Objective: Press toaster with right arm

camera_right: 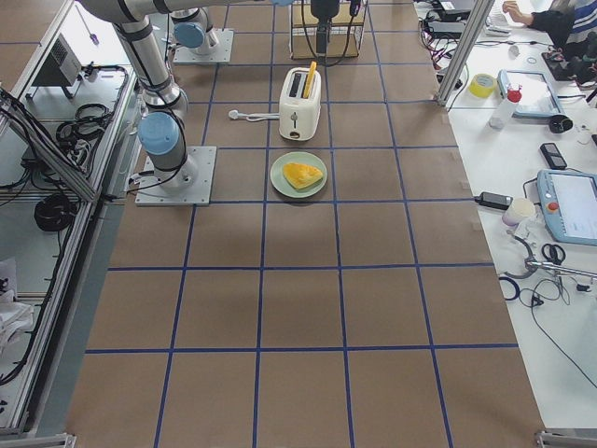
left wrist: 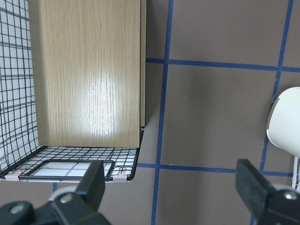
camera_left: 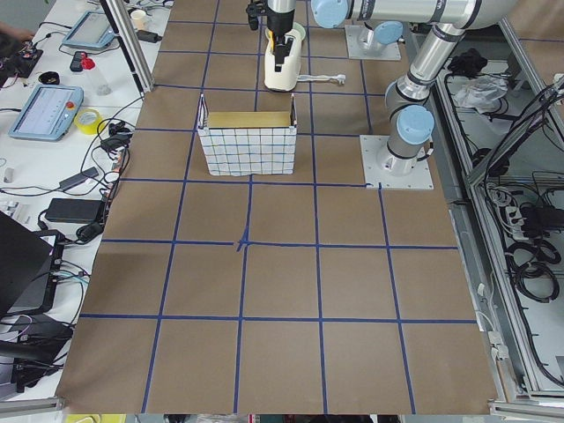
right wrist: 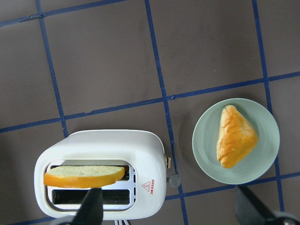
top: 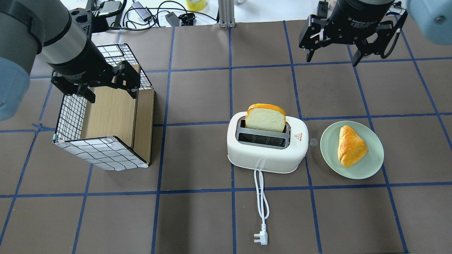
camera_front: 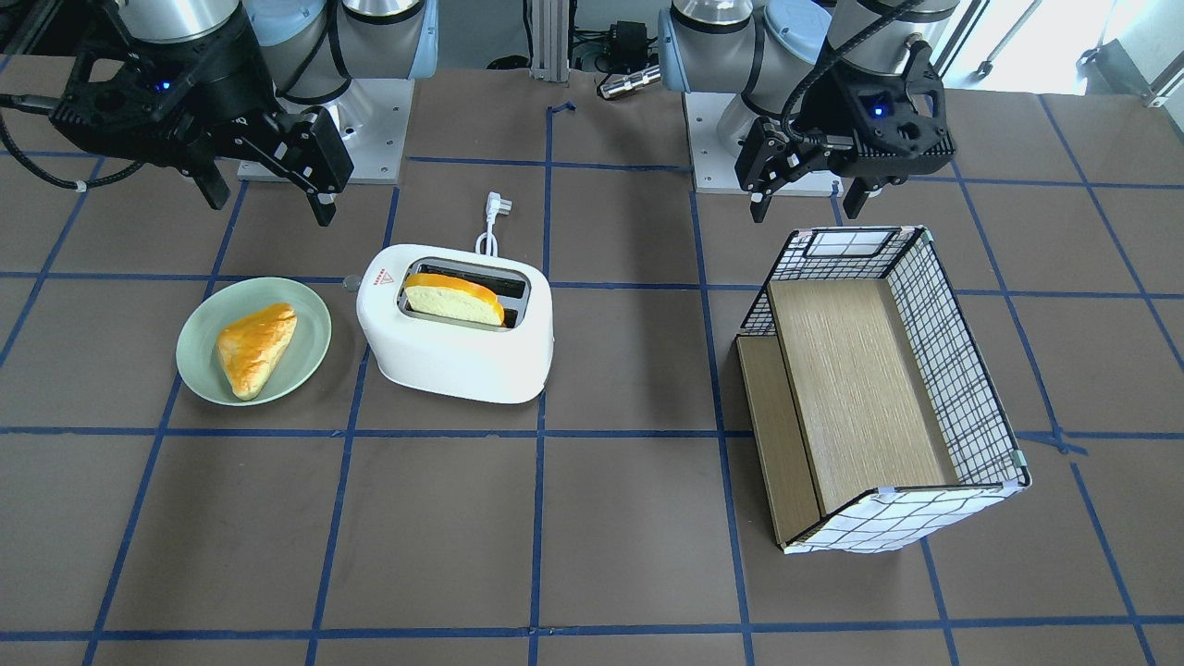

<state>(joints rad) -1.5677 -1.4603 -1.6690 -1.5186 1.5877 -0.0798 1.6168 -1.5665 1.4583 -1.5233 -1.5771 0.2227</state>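
Note:
The white toaster point(camera_front: 453, 347) stands mid-table with a bread slice point(camera_front: 453, 298) upright in one slot. It also shows in the overhead view point(top: 266, 155) and in the right wrist view point(right wrist: 108, 150). Its grey knob point(top: 313, 142) sticks out on the side toward the plate. My right gripper point(top: 332, 60) hangs open and empty above the table, beyond the toaster and plate and apart from both; it also shows in the front view point(camera_front: 268, 194). My left gripper point(top: 111, 95) is open and empty over the checked box point(top: 102, 155).
A green plate point(top: 374, 165) with a golden pastry point(top: 351, 146) lies right beside the toaster's knob side. The toaster's white cord and plug point(top: 260, 238) trail toward the robot. The wire-and-wood box point(camera_front: 953, 370) lies on its side under the left arm.

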